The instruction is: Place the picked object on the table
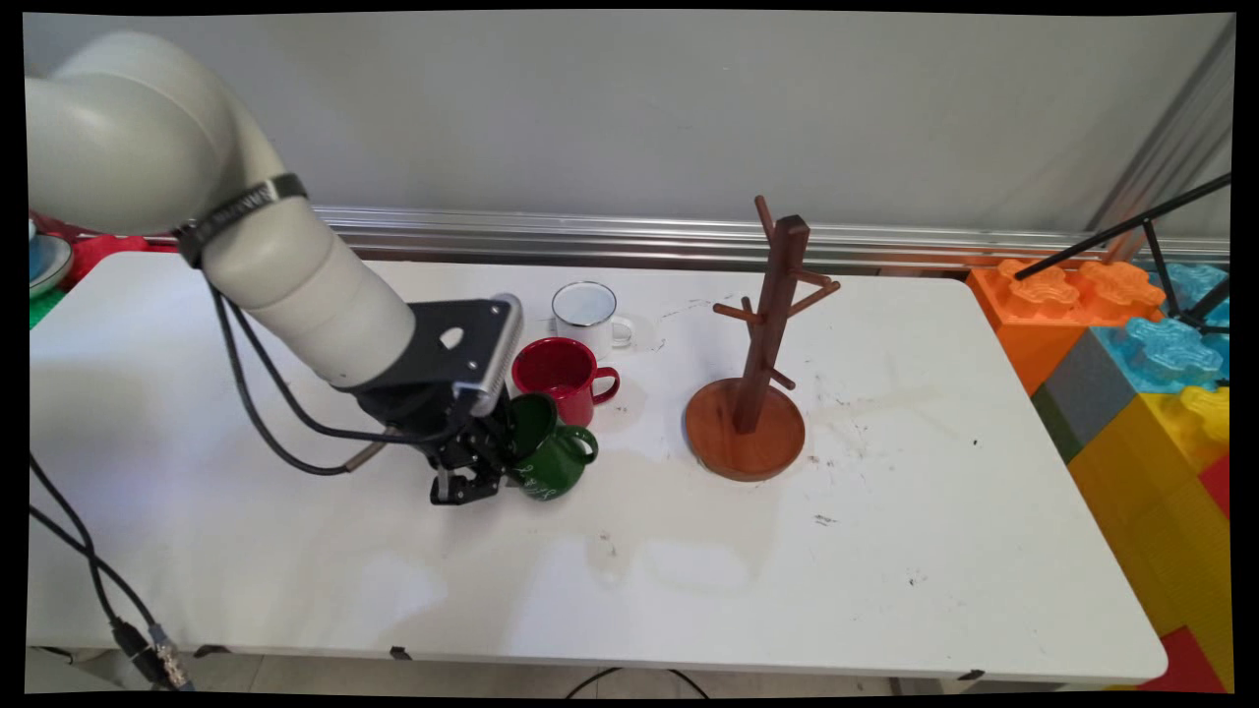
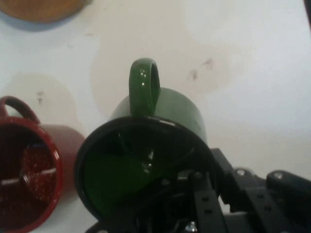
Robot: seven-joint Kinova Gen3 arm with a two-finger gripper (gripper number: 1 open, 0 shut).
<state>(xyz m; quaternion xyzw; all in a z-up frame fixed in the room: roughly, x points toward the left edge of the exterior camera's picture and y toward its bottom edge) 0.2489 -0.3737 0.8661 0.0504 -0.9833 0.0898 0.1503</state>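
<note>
The hand [image 1: 470, 474] was clenched on the tilted green mug's [image 1: 546, 460] rim, just beside the red mug [image 1: 561, 374] on the table [image 1: 885, 551].

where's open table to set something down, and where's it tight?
Free: the table's near strip in front of the green mug and wooden mug tree, and the right side beyond the tree. Tight: the gripper, green mug, red mug and white mug cluster left of the tree.
</note>
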